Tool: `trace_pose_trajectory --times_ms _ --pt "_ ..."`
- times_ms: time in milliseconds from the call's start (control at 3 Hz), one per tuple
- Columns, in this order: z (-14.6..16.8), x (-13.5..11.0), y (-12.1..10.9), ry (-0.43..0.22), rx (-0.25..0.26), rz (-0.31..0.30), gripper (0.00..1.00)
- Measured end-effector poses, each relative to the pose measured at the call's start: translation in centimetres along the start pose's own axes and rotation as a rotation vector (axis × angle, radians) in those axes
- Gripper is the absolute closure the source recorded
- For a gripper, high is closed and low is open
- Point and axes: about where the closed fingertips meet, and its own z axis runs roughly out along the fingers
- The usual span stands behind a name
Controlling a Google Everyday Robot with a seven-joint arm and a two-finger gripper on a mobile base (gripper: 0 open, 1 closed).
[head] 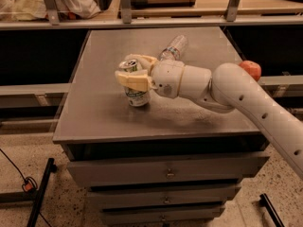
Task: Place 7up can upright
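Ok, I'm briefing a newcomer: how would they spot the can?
On the grey cabinet top, near the middle, the can stands upright between the open gripper's fingers. It is short, silver and green; the bottle behind is clear and lying down.

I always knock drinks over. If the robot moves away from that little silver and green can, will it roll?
Probably not. The small silver and green drink can, between the fingers of the cream tool on the grey metal table, stands upright, so it should stay put. Round sides would let it roll only if it tipped over. Thin metal likely dents if squeezed.

Claw (124, 70) round 7up can (137, 97), mid tbl (94, 119)
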Motion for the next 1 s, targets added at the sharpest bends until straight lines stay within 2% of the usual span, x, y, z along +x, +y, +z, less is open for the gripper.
trace_pose_trajectory --times_ms 667,1000 --pt "0.0 -0.3 0.0 0.0 0.0 0.0 0.14" --pt "-0.1 0.6 -1.7 0.025 0.021 -0.024 0.0"
